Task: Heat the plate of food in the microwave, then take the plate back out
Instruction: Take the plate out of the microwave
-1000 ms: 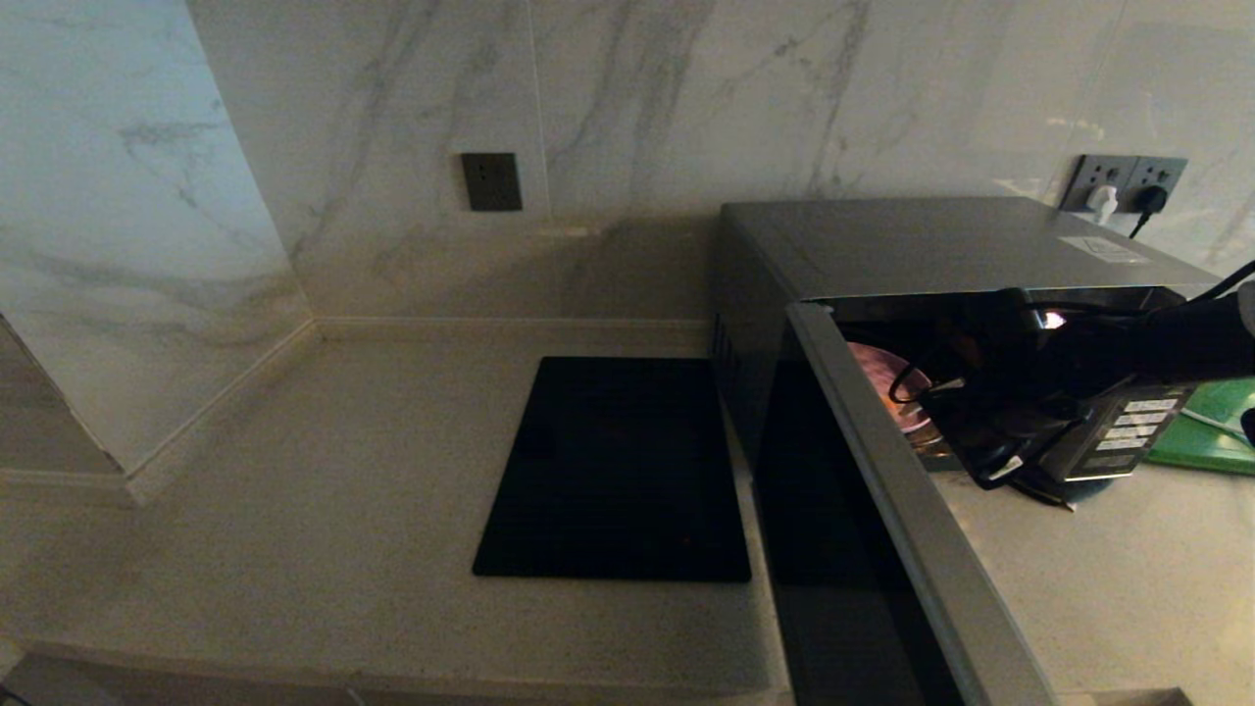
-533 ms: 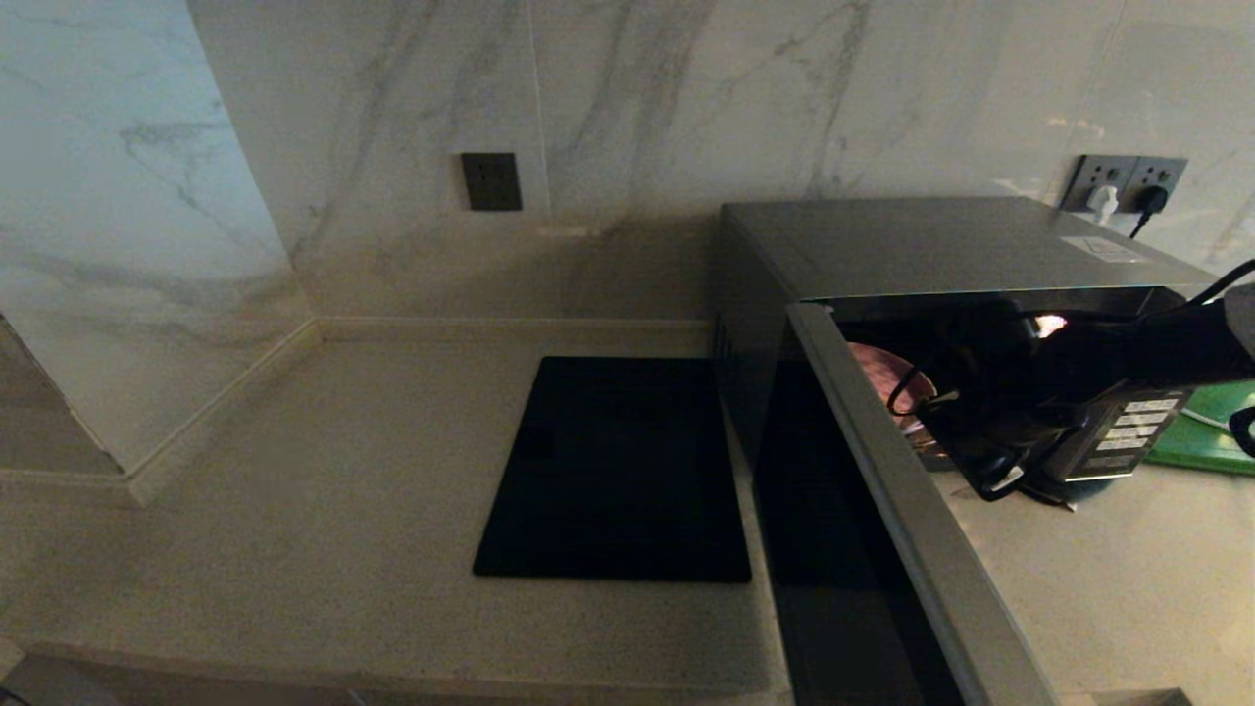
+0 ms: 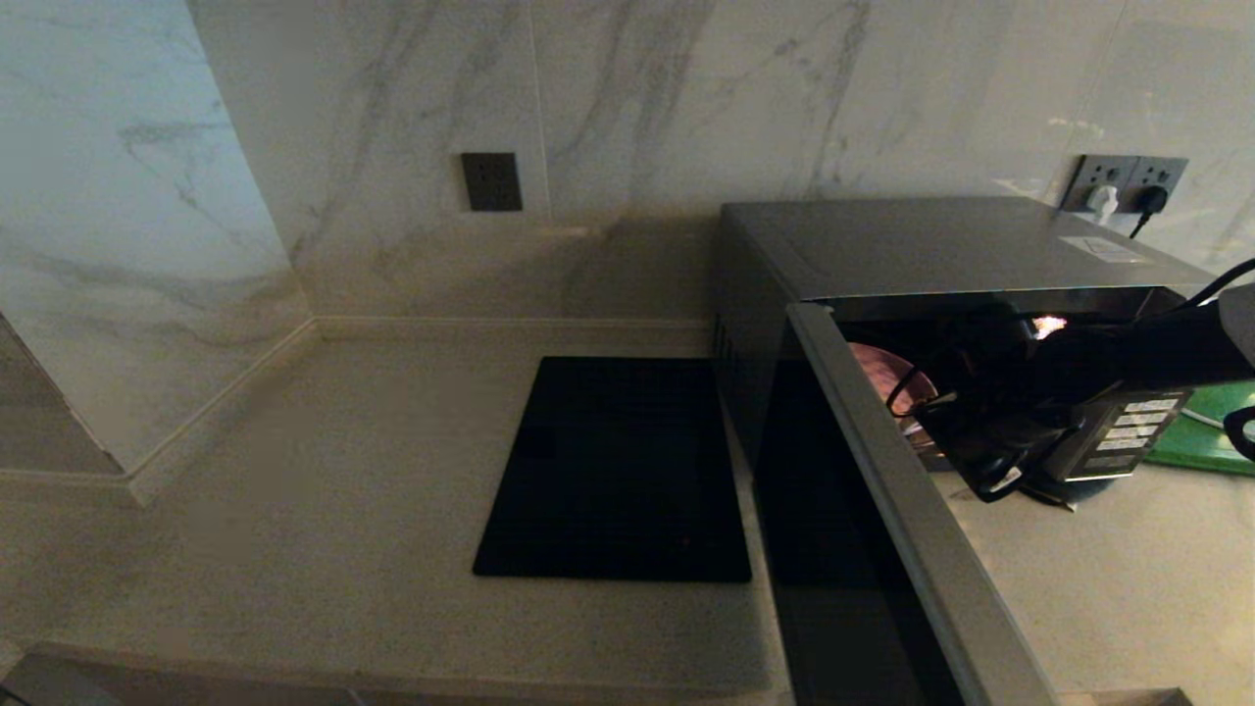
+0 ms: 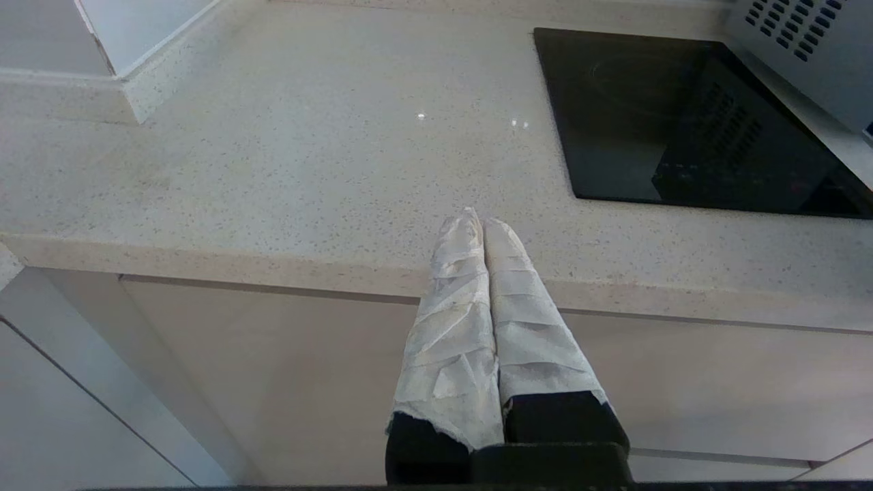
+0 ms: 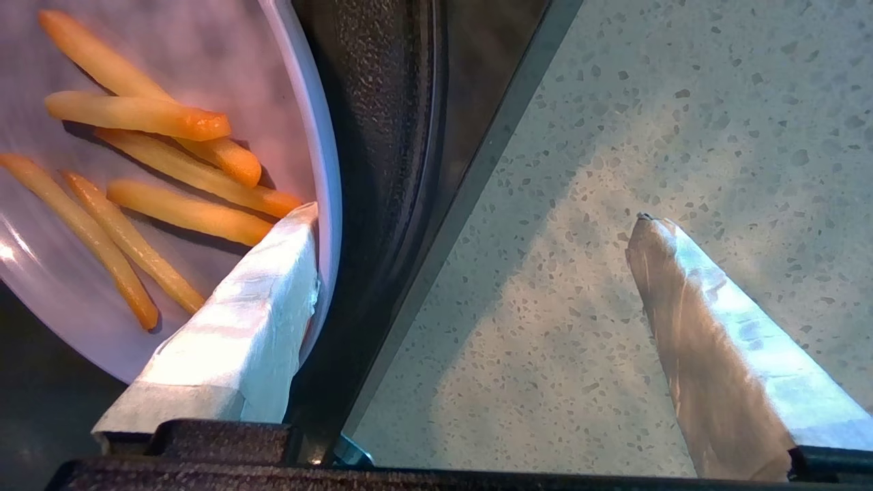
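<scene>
While the speckled cream stone counter (image 3: 324, 510) fills most of the room's low part, the big dark grey box microwave (image 3: 931, 245) sits at about 3 o'clock on it, with its black glass door (image 3: 853, 549) swung wide open toward 5 o'clock. Just beside the microwave, at its 9 o'clock side, lies a flat black rectangle slab (image 3: 618, 471). A flat green board (image 3: 1211, 427) peeks out at the far 3 o'clock edge.

Inside the lit oven sits the small round pale pink plate of food (image 5: 300, 136), with orange-yellow fry sticks on it. The right gripper (image 5: 470, 225) reaches into the oven's mouth from the 3 o'clock side. Its jaws are spread wide apart, grasping nothing: one white-wrapped finger (image 5: 245, 320) lies over the plate's rim, touching the nearest fries, and the other hangs over the counter outside the oven.

The left gripper (image 4: 483, 225) waits at the counter's near edge, about 7 o'clock from the slab, its two wrapped fingers pressed together on nothing.
</scene>
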Robot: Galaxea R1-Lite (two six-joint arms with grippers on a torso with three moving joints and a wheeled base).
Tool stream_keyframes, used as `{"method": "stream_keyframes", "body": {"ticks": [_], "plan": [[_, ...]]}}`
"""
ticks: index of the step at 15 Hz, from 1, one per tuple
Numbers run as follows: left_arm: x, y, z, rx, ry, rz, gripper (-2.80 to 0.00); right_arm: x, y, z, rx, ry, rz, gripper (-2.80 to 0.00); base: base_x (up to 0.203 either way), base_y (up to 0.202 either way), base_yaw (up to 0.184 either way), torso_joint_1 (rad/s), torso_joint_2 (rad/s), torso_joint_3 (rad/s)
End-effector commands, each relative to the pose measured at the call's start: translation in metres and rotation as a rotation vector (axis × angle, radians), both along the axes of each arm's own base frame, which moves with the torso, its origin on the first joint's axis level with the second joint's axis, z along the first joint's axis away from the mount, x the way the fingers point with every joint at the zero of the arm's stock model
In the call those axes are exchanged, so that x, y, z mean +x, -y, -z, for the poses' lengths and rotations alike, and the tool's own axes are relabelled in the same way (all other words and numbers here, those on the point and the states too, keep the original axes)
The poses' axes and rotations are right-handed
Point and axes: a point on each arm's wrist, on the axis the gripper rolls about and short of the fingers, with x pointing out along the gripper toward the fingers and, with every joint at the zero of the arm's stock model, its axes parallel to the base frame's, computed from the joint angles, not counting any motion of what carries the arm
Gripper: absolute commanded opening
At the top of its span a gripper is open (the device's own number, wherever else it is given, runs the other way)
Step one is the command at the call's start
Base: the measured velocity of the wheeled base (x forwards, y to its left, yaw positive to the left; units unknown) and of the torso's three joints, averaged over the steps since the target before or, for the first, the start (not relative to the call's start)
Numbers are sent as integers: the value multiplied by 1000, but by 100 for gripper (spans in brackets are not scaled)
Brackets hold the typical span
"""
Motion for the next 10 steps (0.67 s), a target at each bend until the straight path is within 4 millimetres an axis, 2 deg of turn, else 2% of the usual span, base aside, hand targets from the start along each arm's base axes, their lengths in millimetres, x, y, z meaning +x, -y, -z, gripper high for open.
{"method": "stream_keyframes", "body": {"ticks": [1,10], "plan": [[0,0,0,-1,-1,-1,-280,1,0,1,3,-1,7,0,0,0,0,0,0,0],[0,0,0,-1,-1,-1,-280,1,1,-1,-30,-1,24,0,0,0,0,0,0,0]]}}
